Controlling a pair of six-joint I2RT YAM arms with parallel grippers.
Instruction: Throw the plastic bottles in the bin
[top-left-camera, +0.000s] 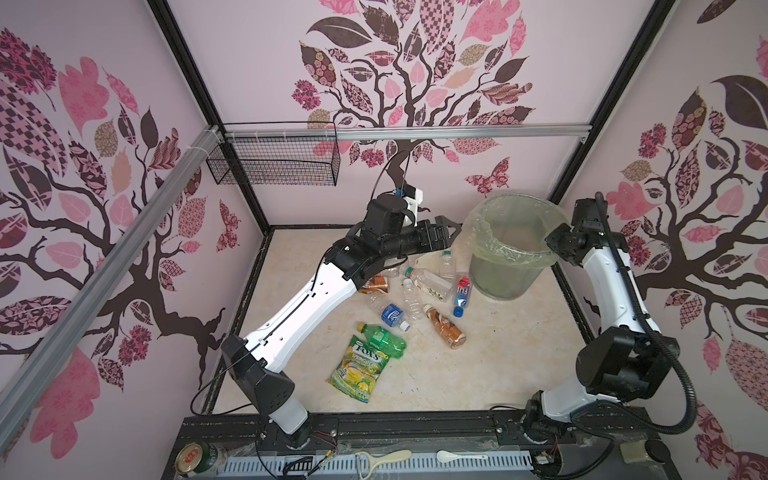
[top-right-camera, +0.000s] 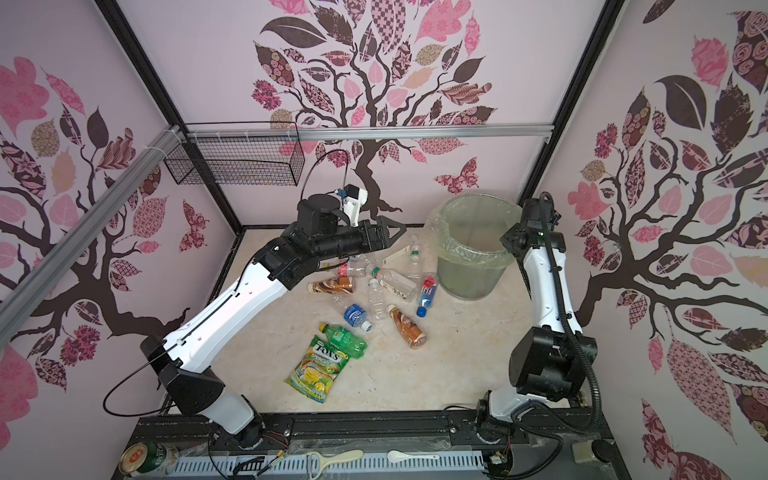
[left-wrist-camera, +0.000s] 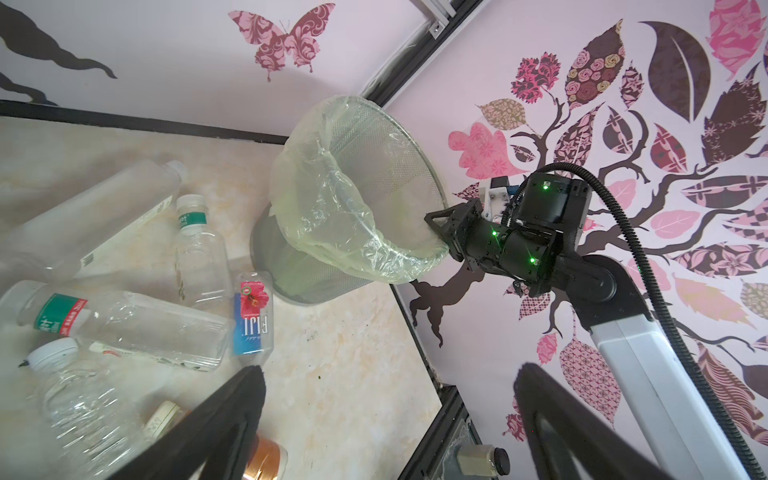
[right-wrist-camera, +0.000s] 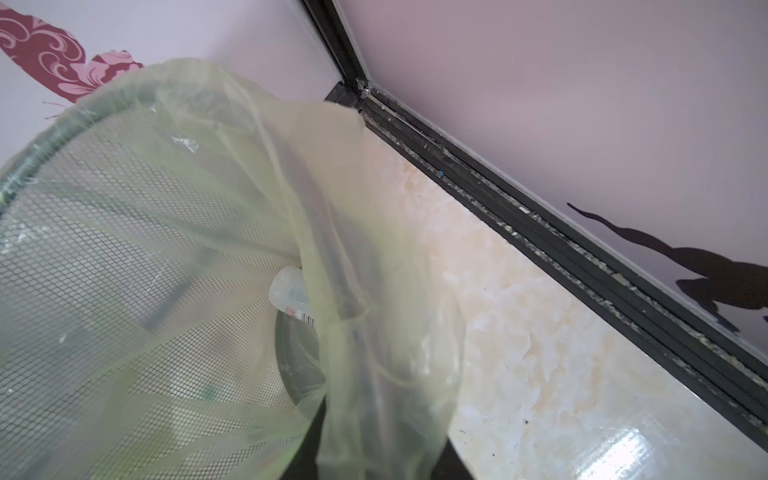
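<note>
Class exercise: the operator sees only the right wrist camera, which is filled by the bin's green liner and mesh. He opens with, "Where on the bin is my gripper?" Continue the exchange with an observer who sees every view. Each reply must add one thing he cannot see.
Observer: The right gripper is shut on the lined rim of the bin, on the side facing its own arm.
Operator: And the other arm?
Observer: The left gripper is open and empty, held above the bottles and pointing towards the bin.
Operator: What remains to throw away?
Observer: About ten plastic bottles lie on the table. The Fiji bottle is close beside the bin's base.
</note>
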